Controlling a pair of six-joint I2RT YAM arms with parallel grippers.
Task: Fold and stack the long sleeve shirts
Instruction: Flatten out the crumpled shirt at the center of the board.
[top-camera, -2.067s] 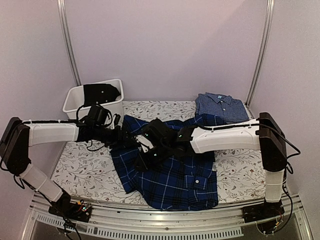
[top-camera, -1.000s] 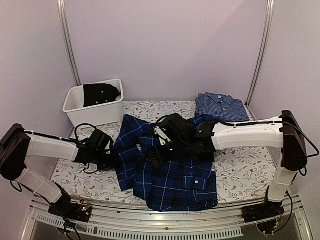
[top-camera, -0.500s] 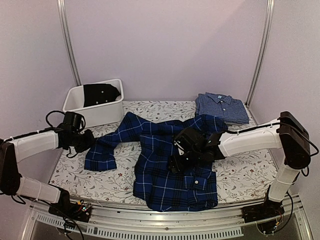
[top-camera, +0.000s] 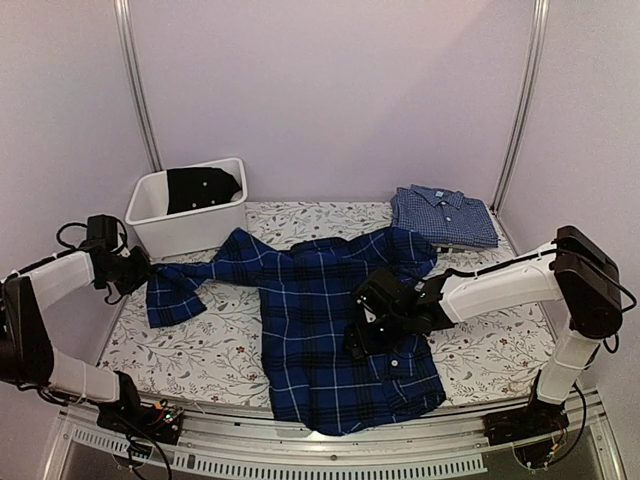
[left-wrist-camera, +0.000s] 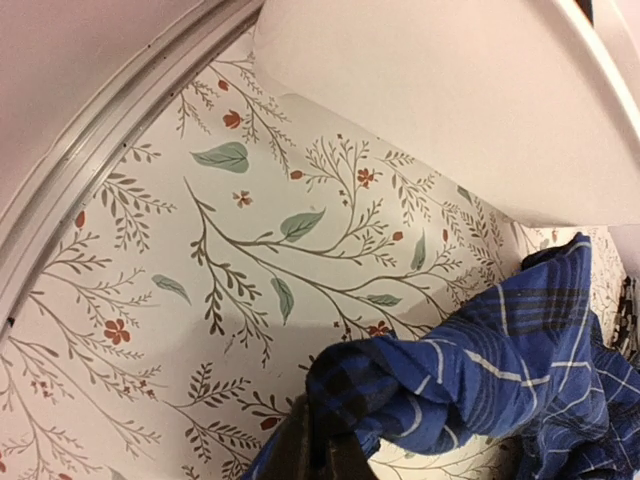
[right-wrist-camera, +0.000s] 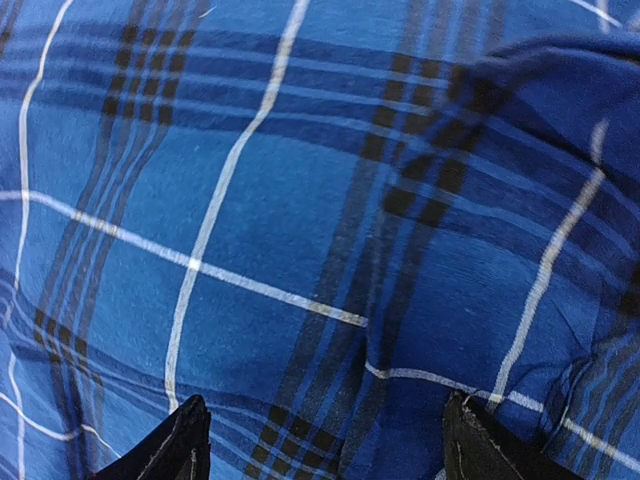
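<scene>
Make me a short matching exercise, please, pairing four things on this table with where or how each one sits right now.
Things:
1. plaid shirt
2. checked shirt
3. white bin
4. left fingers

Place or state:
A. folded, far right corner
B. shut on a sleeve
C. spread open mid-table
D. far left, dark cloth inside

Pairs: 1-C, 2-A, 3-D, 4-B

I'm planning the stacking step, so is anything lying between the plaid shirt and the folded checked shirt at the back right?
Nothing visible does. The plaid shirt has its upper edge right beside the folded checked shirt, with only floral table cover around them. The white bin sits off at the back left.
</scene>
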